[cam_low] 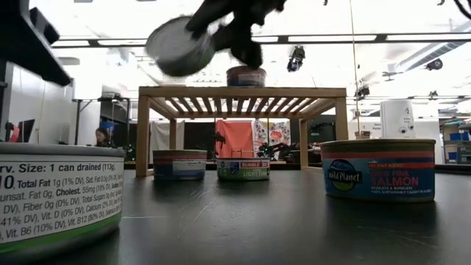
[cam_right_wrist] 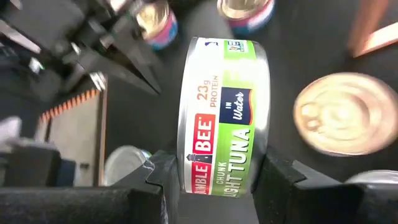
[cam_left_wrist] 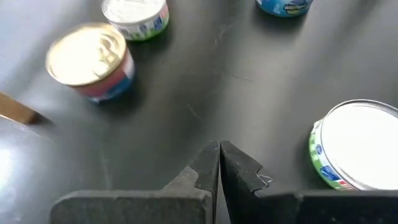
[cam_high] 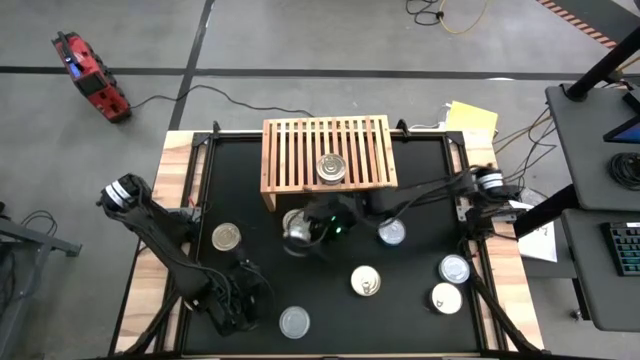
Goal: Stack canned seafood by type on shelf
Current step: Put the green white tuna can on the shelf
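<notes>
R pincer [cam_right_wrist: 214, 180] clamps Bumble Bee chunk light tuna tin [cam_right_wrist: 224, 115] (23g protein); L pincer [cam_left_wrist: 219, 165] together.

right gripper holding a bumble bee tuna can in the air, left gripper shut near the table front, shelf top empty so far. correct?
Not quite: the low light-wood slatted shelf is not empty. One short round silver-lidded tin already stands on its top, as the high view shows. The rest holds: the right gripper grips the green-labelled Bumble Bee tuna can off the table, and the left gripper is shut.

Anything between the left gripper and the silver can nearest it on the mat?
Nothing. In the high view the mat is bare between the left gripper and the silver can; the left wrist view agrees.
</notes>
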Robot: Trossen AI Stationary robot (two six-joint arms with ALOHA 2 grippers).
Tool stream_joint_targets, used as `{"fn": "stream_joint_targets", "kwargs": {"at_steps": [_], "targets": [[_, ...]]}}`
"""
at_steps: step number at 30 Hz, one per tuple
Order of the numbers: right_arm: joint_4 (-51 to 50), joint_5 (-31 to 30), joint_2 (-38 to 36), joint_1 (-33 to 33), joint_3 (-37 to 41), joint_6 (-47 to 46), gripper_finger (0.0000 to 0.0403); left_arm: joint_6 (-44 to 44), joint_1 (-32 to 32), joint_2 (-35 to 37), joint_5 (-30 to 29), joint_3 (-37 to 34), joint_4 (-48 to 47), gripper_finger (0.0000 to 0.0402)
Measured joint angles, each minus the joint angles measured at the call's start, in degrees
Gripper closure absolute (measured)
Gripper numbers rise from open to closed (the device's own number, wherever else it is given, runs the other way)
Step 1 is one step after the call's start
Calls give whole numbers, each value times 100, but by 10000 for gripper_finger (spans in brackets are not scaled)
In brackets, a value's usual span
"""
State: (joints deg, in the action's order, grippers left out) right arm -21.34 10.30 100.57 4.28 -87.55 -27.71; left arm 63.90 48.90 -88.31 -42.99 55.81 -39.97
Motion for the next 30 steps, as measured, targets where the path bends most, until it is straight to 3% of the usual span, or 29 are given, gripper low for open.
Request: {"fn": "stream_joint_targets", "kwargs": {"at_steps": [9,19,30], "targets": [[-652,80,-1280,-752,0,-727,267,-833,-188,419,-64,-3,-134,402],[-683,1181,-1998,-2244,0,-1231,267,-1765,-538,1172,-104,106,12,402],[-708,3020,-1721,-4406,19,-1082,267,-4220,-1310,2078,-104,160,2306,402]]}}
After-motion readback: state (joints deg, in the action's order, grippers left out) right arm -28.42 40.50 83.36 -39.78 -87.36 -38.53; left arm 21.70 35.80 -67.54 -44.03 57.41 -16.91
